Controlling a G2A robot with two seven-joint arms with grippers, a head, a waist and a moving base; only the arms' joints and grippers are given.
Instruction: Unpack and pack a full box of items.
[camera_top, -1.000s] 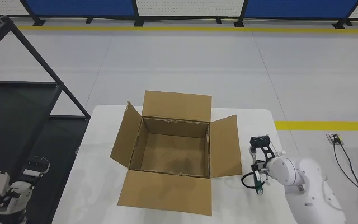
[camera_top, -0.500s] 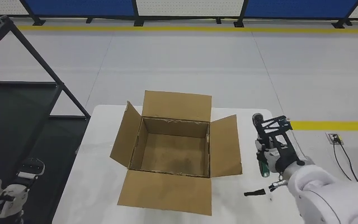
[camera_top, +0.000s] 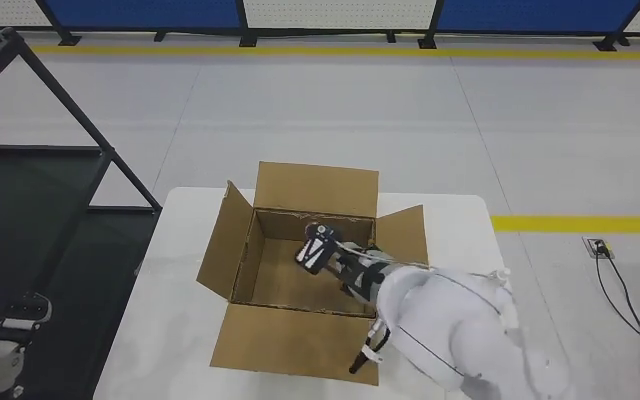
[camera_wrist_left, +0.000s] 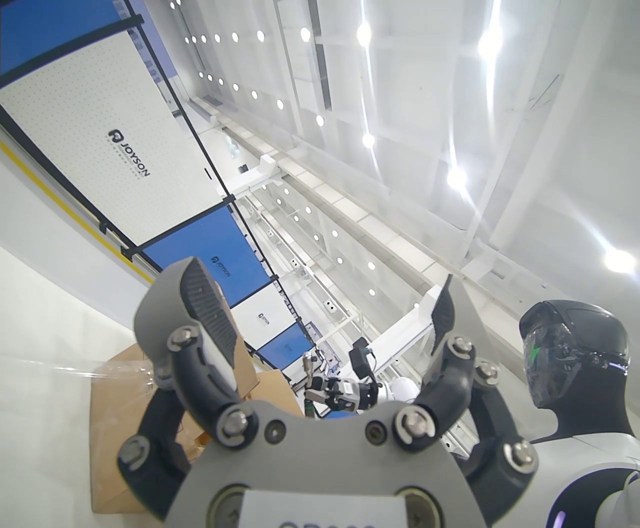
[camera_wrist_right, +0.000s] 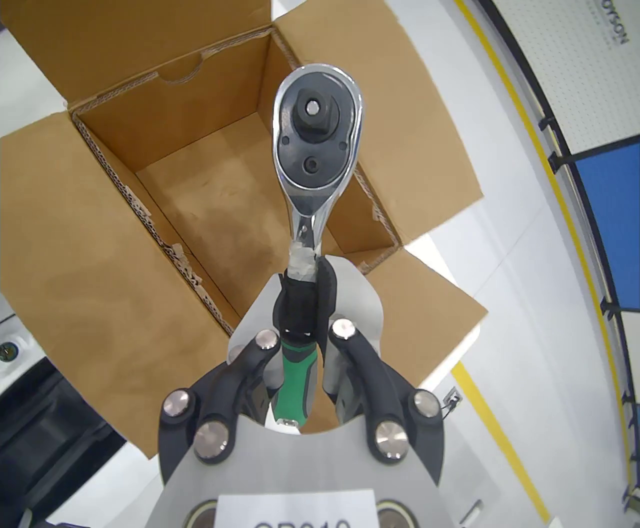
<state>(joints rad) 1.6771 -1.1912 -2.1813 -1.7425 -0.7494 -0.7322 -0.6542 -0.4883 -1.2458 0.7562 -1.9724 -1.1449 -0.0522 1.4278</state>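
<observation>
Right gripper (camera_top: 345, 266), seen from above, hangs over the open box (camera_top: 285, 285) on the white bench (camera_top: 170, 320), clamped on the handle of a ratchet wrench (camera_top: 317, 244). The wrench head leads, over the rear part of the box cavity near the back wall. The tool's long axis slants from the arm's side toward the far left corner, so the handle end lies nearer the robot and the head farther in.

From the left wrist, the left gripper (camera_wrist_left: 322, 290) is spread wide with nothing between its ribbed pads (camera_wrist_left: 205, 305), and it faces up toward the ceiling lights, not the work. The box sits beyond and to one side of it, well apart, with the other arm and its load visible farther off (small, but plainly over the cardboard).

From the right wrist, the jaws pinch the black part of the grip just beyond the green section, and the chrome shank and round head run straight out from the gripper along its own line. Brown box floor shows to the left of the head and below, with all four flaps folded outward around it.

The relation that counts, as I judge it, is this: the box's far wall and rim lie straight ahead along the wrench's axis, the right arm is by far the nearer, and a descent along that line would not clear the walls.
</observation>
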